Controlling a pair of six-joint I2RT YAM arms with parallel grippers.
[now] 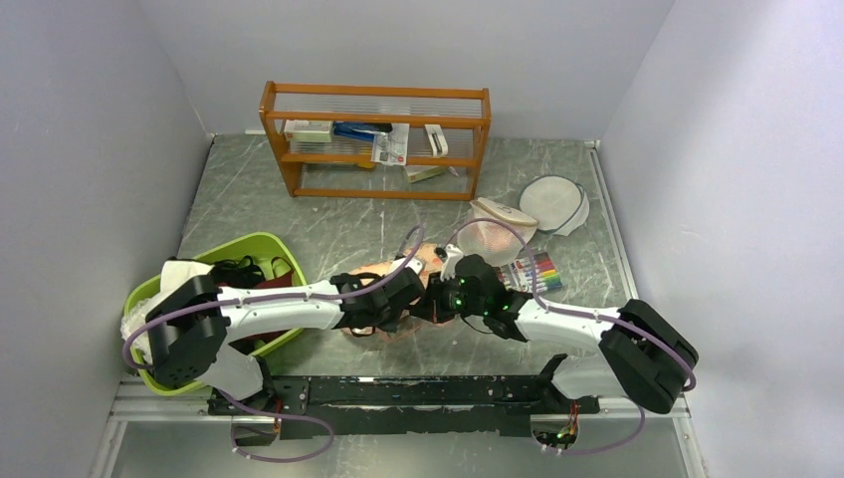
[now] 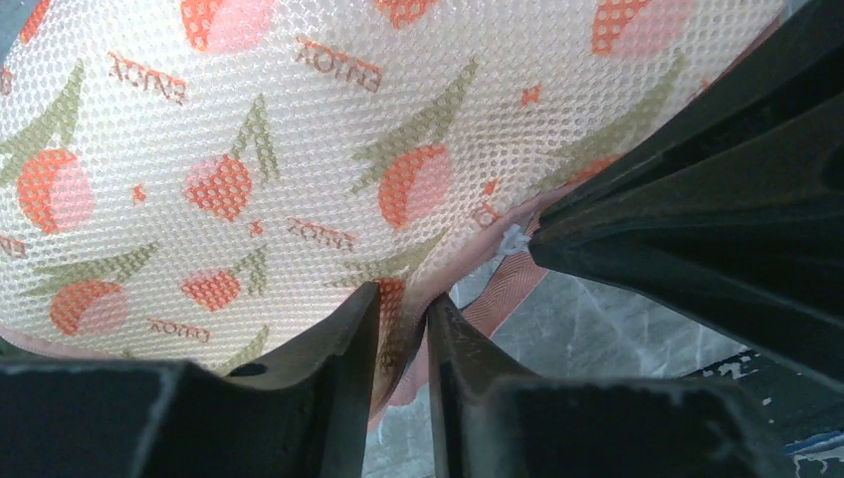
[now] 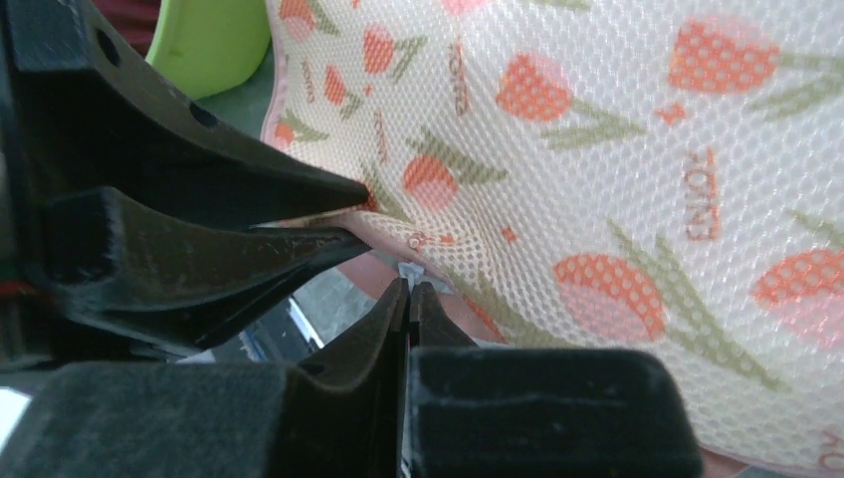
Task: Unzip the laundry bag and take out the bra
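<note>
On the grey table point(image 1: 328, 229) mid-frame, the left gripper point(image 2: 403, 299) pinched the laundry bag point(image 2: 299, 129) by its edge as anchor while the right gripper point(image 3: 410, 289) clamped the zip tab point(image 3: 410, 269).

Item: laundry bag point(image 2: 299, 149). We are reading one short word in orange capitals, apparently "ENJOY", repeating across its mesh among the flower print. It is showing upside down in the left wrist view and turned sideways in the right wrist view. Papers point(image 1: 390, 149) in the wooden rack point(image 1: 376, 95): print is proving too small for us.
</note>
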